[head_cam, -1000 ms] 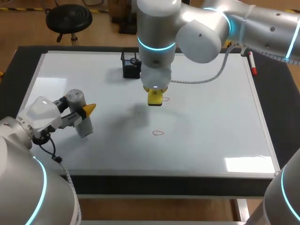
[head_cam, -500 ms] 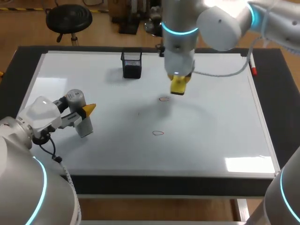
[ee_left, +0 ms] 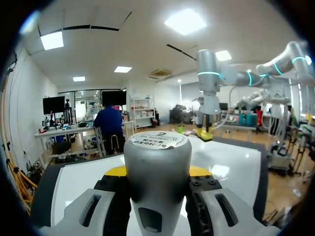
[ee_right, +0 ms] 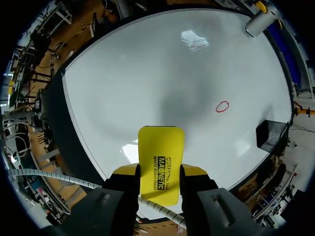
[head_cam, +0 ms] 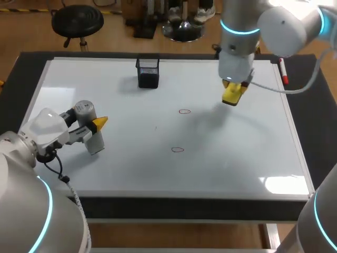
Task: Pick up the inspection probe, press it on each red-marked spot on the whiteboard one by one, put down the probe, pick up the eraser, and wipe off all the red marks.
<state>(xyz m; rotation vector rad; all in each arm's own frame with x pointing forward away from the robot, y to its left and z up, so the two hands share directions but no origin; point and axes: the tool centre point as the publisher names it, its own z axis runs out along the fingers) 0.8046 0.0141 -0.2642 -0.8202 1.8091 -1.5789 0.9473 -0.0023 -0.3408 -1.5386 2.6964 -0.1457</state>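
my right gripper (ee_right: pixel 160 170), above the far right part of the whiteboard (head_cam: pixel 237 163), has its two yellow-tipped fingers pressed against both sides of the one yellow eraser (ee_right: pixel 161 157), which sticks out ahead of them toward the board. my left gripper (ee_left: pixel 157 172), over the whiteboard's near left part, clamps the one grey inspection probe (ee_left: pixel 157 157) between its fingers, the probe's round capped end jutting past the tips. i count three marks on the whiteboard: a red oval (head_cam: pixel 184 111) near its middle, a second red oval (head_cam: pixel 178 149) closer to its near edge and a tiny stroke left of them. one black mesh holder (head_cam: pixel 148 73) stands by the whiteboard's far edge. one red-capped marker (head_cam: pixel 283 71) lies beside its right edge.
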